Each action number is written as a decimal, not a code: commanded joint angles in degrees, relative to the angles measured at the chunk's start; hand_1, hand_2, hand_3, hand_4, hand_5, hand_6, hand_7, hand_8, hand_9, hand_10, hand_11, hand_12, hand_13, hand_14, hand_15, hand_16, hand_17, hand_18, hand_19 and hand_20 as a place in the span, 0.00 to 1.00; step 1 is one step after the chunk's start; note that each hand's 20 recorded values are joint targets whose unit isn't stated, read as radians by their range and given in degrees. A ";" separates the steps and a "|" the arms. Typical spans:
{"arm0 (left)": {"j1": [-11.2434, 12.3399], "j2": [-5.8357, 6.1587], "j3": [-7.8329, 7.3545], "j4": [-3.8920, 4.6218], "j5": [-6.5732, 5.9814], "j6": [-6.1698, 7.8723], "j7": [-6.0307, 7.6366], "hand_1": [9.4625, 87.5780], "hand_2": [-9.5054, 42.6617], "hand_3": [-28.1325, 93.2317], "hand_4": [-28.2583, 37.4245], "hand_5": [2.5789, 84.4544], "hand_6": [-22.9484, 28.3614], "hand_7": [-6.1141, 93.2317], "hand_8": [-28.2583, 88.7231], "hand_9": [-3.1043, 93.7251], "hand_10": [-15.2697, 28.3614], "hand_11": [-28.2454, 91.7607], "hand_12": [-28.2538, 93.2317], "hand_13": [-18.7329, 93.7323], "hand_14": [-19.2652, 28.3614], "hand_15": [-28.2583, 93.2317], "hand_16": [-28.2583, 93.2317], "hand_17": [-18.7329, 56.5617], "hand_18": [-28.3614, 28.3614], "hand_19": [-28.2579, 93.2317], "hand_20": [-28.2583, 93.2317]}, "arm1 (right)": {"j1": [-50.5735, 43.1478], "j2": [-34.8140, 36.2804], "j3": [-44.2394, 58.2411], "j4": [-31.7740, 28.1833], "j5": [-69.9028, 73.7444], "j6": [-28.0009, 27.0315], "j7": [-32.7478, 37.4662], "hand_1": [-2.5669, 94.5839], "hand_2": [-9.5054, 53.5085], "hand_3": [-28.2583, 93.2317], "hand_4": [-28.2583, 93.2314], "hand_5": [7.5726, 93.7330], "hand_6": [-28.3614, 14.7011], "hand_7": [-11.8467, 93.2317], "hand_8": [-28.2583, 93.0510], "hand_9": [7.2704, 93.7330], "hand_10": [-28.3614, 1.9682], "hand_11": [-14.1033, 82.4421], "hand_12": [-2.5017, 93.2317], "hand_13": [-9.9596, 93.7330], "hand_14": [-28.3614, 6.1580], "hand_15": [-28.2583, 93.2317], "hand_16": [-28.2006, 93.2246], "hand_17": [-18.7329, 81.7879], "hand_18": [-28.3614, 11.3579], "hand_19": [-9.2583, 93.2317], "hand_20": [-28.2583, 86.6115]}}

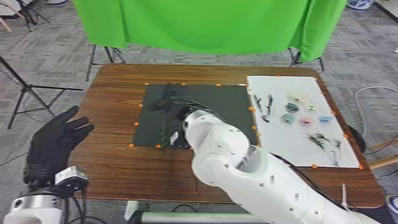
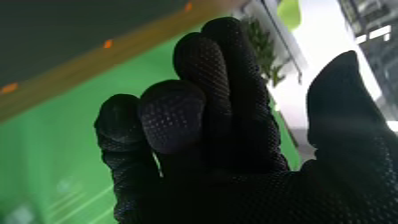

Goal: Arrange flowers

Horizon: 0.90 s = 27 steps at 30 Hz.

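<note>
My right hand (image 1: 166, 103) over the central dark mat (image 1: 224, 95), loosely open, can't tell if gripping the leafy sprig (image 2: 261, 47), left hand (image 1: 55, 142) open, lower left

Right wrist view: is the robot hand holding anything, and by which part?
Can't tell: a green sprig shows beside the right robot hand, but no clear hold is visible.

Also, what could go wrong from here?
The white jointed right arm slants close beside the white rectangular board; swinging that way might brush the small pink flower. The black-gloved right hand is near a leafy green sprig; I can't tell whether they touch, so it could snag.
</note>
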 commanded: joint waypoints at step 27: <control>2.54 -1.67 3.00 -0.71 0.00 -0.60 0.47 0.18 0.28 0.91 0.08 0.46 0.64 0.22 0.15 0.43 0.81 0.49 0.32 0.42 0.96 0.68 0.16 0.14 0.92 0.72 0.26 | -42.73 35.66 33.42 -14.73 -17.79 15.69 26.64 0.28 0.15 0.94 0.03 0.65 0.42 0.36 0.13 0.63 0.25 0.76 0.23 0.73 0.42 0.93 0.34 0.55 0.10 1.00 0.73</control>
